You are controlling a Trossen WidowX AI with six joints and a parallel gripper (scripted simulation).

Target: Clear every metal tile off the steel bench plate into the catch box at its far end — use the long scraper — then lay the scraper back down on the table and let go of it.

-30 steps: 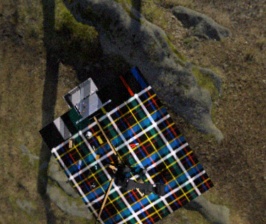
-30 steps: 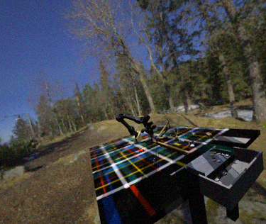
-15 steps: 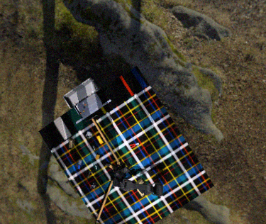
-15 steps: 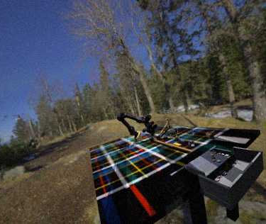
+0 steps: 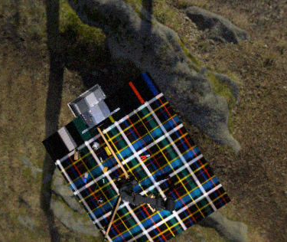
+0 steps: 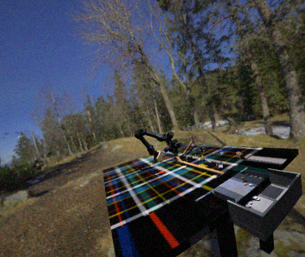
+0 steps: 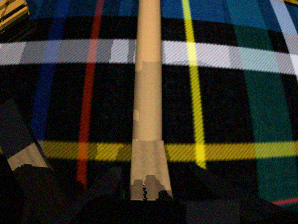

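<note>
My gripper (image 5: 127, 179) (image 6: 177, 156) (image 7: 149, 194) is shut on the wooden handle of the long scraper (image 5: 113, 152) (image 6: 201, 167) (image 7: 149, 100). The handle runs from my fingers to the near edge of the steel bench plate (image 5: 99, 117) (image 6: 228, 188); the scraper's head is hard to make out there. Several small tiles lie on the plate, among them an orange tile (image 5: 91, 112) (image 6: 245, 184). The grey catch box (image 5: 73, 109) (image 6: 255, 223) is at the plate's far end, and some pale tiles (image 6: 256, 198) lie in it.
Another wooden stick (image 5: 112, 216) (image 6: 189, 144) is near the arm. A yellow object (image 5: 108, 150) and a round grey object (image 5: 96, 145) lie left of the handle in the top view. A red-handled object (image 5: 144, 157) lies to its right. The table carries a tartan cloth (image 5: 185, 145).
</note>
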